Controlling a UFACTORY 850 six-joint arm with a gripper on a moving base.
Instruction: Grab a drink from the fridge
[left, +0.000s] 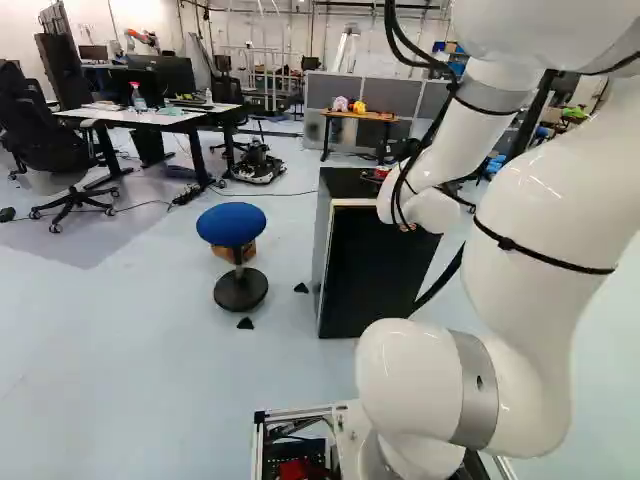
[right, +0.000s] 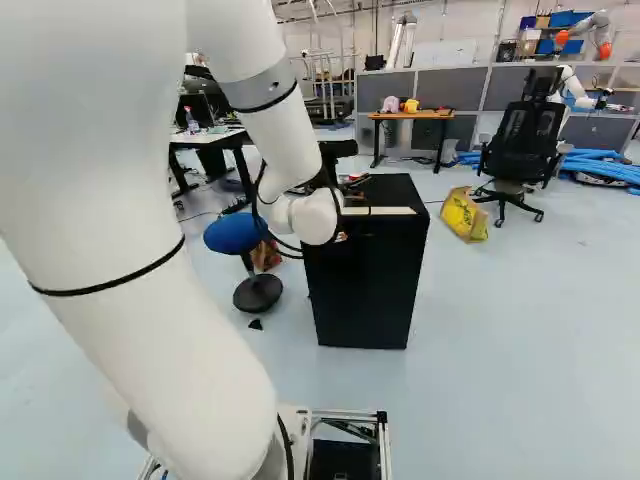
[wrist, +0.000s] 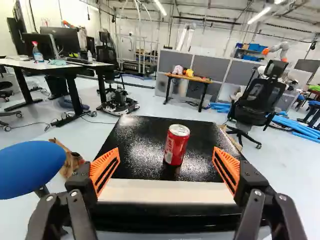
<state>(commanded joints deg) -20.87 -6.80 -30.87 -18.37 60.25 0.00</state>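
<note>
One red can (wrist: 176, 146): seen upright on top of the black fridge (right: 365, 290), set back from its pale near strip (wrist: 160, 192).
Fingers (wrist: 99, 167): spread wide at the fridge's near edge, nothing held; the can is framed ahead of the gap.
Can wall: thin, smooth, likely slippery if chilled; easily dented if squeezed hard. Weight cannot be told, fill being hidden.
Hold: best taken at mid-body, from both sides, with even, modest pressure.
Blue stool (wrist: 31, 169): noted beside the fridge.
</note>
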